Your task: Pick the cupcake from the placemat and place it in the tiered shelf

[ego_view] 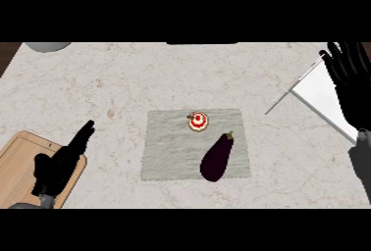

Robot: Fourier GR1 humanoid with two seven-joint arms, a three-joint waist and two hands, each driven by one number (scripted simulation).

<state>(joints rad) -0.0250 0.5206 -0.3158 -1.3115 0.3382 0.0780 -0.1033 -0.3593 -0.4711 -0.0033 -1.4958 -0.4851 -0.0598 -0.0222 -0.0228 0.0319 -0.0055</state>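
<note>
**Cupcake on the placemat, both hands apart from it**

The table [145, 73] is a pale marbled surface that fills nearly the whole head view. On it, at the right edge, stands the tiered shelf [319, 95], a white piece with thin grey rails, seen from above and cut off by the frame. At the lower left corner lies a wooden cutting board [18, 166] with a rounded corner and a groove running inside its rim.

In the middle of the table lies the grey placemat [170, 147], a flat rectangle with slightly frayed edges. An aubergine [217, 158], dark purple with its stem pointing up and to the right, lies on the placemat's right half, its lower end reaching the mat's bottom edge.

The right hand [351, 83] shows at the right edge, over the shelf, its fingers straight and spread, pointing upward in the view; it holds nothing. The left hand [62, 162] sits over the inner edge of the cutting board, fingers extended and pointing up and to the right, also holding nothing.

The cupcake [198, 121] sits near the top edge of the placemat, to the left of the aubergine's stem and slightly higher, and apart from it. It shows a white top with red markings. Neither hand touches it.

A grey rounded object [49, 46] is partly visible at the top left edge.
</note>
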